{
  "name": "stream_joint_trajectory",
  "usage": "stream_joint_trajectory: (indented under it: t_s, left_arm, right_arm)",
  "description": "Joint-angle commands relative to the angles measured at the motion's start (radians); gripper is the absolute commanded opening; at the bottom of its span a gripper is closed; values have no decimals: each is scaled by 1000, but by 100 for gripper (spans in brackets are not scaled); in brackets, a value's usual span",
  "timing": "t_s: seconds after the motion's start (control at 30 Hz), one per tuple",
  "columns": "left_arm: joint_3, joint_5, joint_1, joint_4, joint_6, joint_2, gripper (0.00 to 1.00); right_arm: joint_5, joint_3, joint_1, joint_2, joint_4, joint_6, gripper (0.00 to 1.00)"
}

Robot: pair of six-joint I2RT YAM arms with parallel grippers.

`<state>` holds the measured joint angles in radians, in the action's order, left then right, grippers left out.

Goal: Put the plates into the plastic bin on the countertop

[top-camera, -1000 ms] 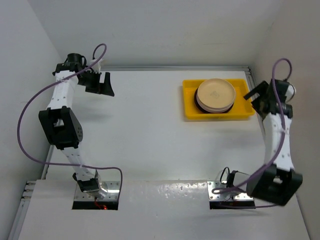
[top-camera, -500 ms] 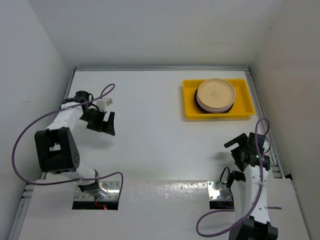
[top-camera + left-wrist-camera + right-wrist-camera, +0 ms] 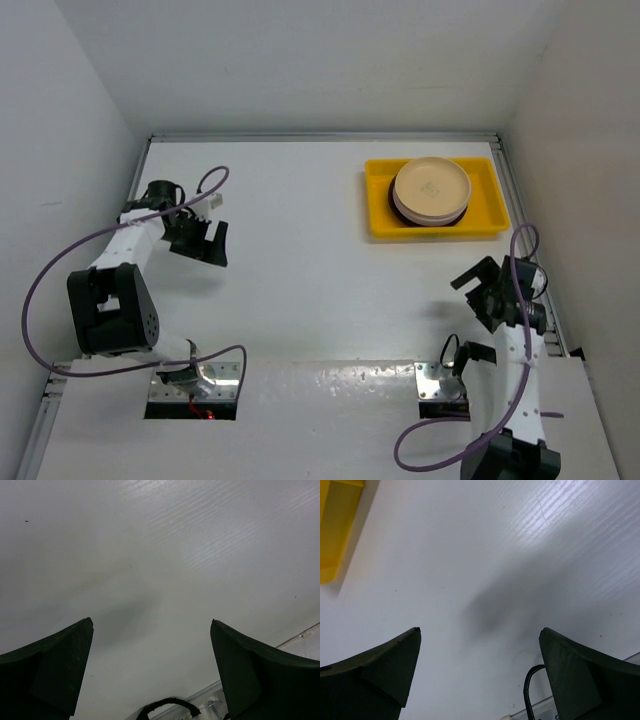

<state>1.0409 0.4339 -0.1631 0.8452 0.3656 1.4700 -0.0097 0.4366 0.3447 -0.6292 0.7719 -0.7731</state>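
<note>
The left claw [image 3: 205, 243] and the right claw [image 3: 478, 290] are both wide apart and empty, and have pulled back toward their bases. The plates [image 3: 431, 188] sit stacked in the yellow bin [image 3: 381, 226], at one o'clock on the countertop [image 3: 310, 290], so the job seems done.

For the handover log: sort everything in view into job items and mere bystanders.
Job: stack of plates, cream on top; yellow plastic bin holding it; countertop; left gripper, right gripper, both open, empty.
Bystanders: purple cables; metal base brackets; white walls.
</note>
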Motion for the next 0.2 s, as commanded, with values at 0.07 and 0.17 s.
stream_joint_trajectory:
  t_s: [0.07, 0.17]
  left_arm:
    - [-7, 9, 4, -17, 13, -34, 100]
    - [-7, 9, 4, -17, 13, -34, 100]
  right_arm:
    - [7, 54, -1, 14, -19, 67, 100]
    - [59, 45, -3, 91, -74, 109, 100]
